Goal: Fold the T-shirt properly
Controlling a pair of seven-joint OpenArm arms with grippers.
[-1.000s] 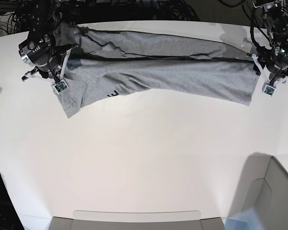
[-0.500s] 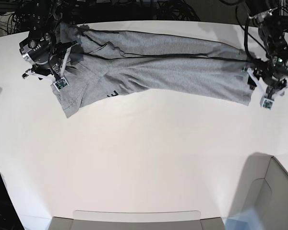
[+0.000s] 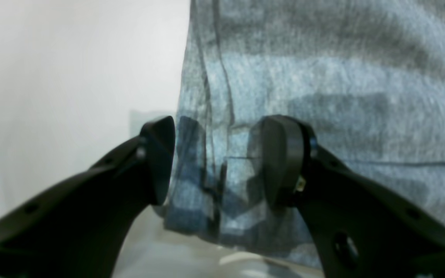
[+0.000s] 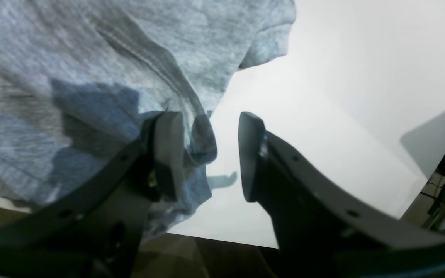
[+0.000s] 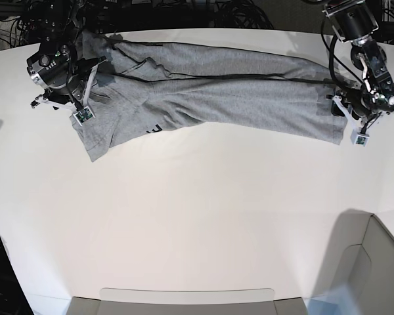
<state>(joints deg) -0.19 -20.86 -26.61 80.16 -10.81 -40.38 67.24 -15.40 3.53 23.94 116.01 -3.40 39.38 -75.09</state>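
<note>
T-shirt (image 5: 210, 98) lay stretched along bench (image 5: 197, 223) far edge. Left gripper (image 3: 211, 162) fingers wide, straddling hem; right gripper (image 4: 207, 154) fingers parted beside sleeve fold. Advice: pinch both layers squarely before lifting.

Grey T-shirt (image 5: 210, 98) on white table (image 5: 197, 216)

Overhead base view, two close wrist views
</note>
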